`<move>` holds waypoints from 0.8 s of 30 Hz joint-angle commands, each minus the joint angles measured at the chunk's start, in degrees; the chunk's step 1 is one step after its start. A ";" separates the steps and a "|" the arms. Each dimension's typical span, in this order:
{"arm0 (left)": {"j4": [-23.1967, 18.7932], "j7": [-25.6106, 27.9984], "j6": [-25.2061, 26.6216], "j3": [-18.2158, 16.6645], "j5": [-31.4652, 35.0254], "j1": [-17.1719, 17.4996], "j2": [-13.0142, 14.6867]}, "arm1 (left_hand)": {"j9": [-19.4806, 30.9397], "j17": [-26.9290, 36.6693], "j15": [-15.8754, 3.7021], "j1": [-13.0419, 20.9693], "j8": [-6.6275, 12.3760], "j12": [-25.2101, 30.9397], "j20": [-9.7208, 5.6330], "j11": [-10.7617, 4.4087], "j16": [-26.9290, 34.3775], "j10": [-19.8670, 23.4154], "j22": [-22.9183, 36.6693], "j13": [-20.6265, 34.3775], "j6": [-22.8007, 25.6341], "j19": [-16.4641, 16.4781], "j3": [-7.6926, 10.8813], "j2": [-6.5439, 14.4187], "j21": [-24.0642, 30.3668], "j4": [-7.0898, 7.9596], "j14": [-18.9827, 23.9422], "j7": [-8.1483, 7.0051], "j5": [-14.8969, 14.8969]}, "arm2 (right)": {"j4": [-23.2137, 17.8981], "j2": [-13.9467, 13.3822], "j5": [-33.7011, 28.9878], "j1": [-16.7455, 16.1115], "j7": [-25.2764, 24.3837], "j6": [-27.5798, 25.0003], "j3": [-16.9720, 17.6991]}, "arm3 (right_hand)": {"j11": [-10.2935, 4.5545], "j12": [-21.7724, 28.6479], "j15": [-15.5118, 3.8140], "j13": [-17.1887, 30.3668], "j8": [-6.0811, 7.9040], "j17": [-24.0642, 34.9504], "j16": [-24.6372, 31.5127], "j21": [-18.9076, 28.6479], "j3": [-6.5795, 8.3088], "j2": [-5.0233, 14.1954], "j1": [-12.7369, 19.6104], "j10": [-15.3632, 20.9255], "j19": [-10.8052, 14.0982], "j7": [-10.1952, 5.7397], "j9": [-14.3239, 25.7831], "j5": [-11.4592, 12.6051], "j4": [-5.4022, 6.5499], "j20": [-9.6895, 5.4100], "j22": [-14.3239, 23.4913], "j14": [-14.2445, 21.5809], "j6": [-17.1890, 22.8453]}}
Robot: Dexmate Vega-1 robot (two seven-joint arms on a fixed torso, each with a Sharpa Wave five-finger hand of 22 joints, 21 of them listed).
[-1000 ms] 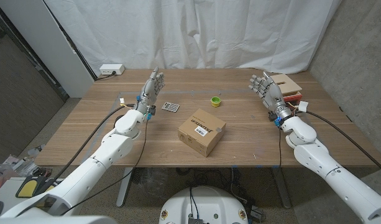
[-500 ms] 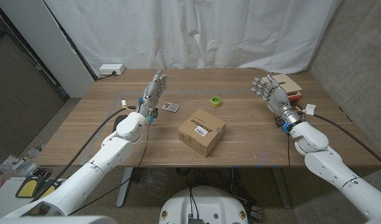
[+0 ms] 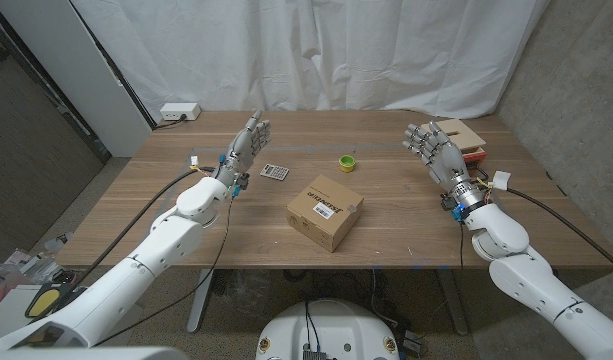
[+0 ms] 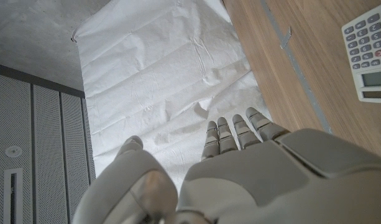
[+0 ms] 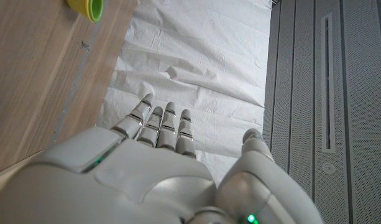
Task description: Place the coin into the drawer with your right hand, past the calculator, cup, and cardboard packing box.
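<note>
Both hands are raised above the wooden table (image 3: 166,215) with fingers spread wide and nothing in them: the left hand (image 3: 245,147) at the far left beside the calculator (image 3: 274,172), the right hand (image 3: 433,152) at the far right just before the drawer (image 3: 463,139). The cup (image 3: 347,161) stands beyond the cardboard packing box (image 3: 324,211) at centre. I cannot make out the coin.

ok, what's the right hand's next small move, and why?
Probably lower the right hand toward the table and locate the coin first: the hand is raised, fingers apart, holding nothing, next to the drawer, and I can't make out a coin.
</note>
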 commanded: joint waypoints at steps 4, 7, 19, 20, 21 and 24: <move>-1.00 -1.72 -0.51 -0.51 -0.46 0.39 1.44 | 0.32 0.18 -0.07 0.96 0.23 0.34 -0.83 -0.12 0.21 0.56 0.20 0.14 0.83 0.63 0.22 0.22 -0.14 -0.29 0.66 -0.02 0.52 | -1.28 1.73 -4.80 -2.96 -2.86 5.61 0.44 | -1.12 0.55 -0.67 0.33 0.55 0.17 0.53 -0.10 0.24 0.16 1.17 1.64 1.60 -1.08 0.18 -0.16 -0.53 0.00 0.14 1.75 1.72; -0.87 -1.58 -1.04 -0.49 -0.31 0.58 1.19 | 0.32 0.18 -0.03 1.00 0.21 0.31 -0.84 -0.07 0.20 0.59 0.20 0.14 0.87 0.63 0.21 0.29 -0.19 -0.29 0.73 -0.06 0.53 | -2.15 1.33 -5.96 -3.61 -3.17 6.11 0.70 | -1.39 0.66 -0.79 0.34 0.53 0.16 0.58 -0.12 0.28 0.17 1.31 2.04 1.88 -1.41 0.19 -0.15 -0.63 -0.02 0.14 2.11 1.86; -1.59 -1.49 -1.82 -1.48 -0.78 2.64 2.11 | 0.33 0.19 0.07 1.18 0.11 0.20 -0.77 0.28 0.04 0.79 0.22 0.15 1.01 0.69 0.16 0.54 -0.42 -0.32 0.84 0.06 0.55 | -4.81 1.19 -10.94 -6.85 -6.05 7.76 1.77 | -2.54 0.68 -2.31 0.31 0.84 0.11 1.09 0.18 0.56 0.18 2.24 3.00 4.64 -2.64 0.23 -0.01 -1.29 -0.43 0.18 5.27 4.03; -1.77 -1.43 -1.97 -1.66 -0.97 2.96 2.14 | 0.33 0.19 0.07 1.19 0.10 0.19 -0.74 0.32 0.04 0.79 0.22 0.15 1.02 0.68 0.15 0.55 -0.44 -0.32 0.87 0.06 0.55 | -5.16 1.36 -11.58 -7.29 -6.56 7.97 1.88 | -2.71 0.75 -2.33 0.31 0.84 0.10 1.05 0.18 0.58 0.16 2.34 3.26 4.79 -2.66 0.23 0.00 -1.36 -0.43 0.18 5.36 4.15; -1.91 -1.37 -1.99 -1.74 -0.99 3.13 2.22 | 0.33 0.19 0.07 1.20 0.09 0.18 -0.77 0.30 0.03 0.78 0.22 0.15 1.01 0.67 0.15 0.56 -0.46 -0.32 0.87 0.06 0.55 | -5.38 1.28 -12.09 -7.53 -6.75 8.04 2.00 | -2.72 0.73 -2.37 0.30 0.82 0.09 1.05 0.22 0.59 0.16 2.37 3.24 4.94 -2.65 0.23 0.01 -1.38 -0.44 0.18 5.43 4.14; -2.23 -1.37 -1.95 -1.91 -0.97 3.38 2.52 | 0.33 0.19 0.06 1.24 0.08 0.16 -0.77 0.16 0.00 0.82 0.22 0.15 1.08 0.70 0.13 0.60 -0.50 -0.33 0.88 0.14 0.55 | -5.63 1.22 -13.21 -7.91 -7.00 8.44 2.19 | -2.89 0.76 -2.51 0.30 0.70 0.09 1.07 0.23 0.62 0.12 2.50 3.46 5.23 -2.80 0.23 0.03 -1.47 -0.49 0.18 5.77 4.02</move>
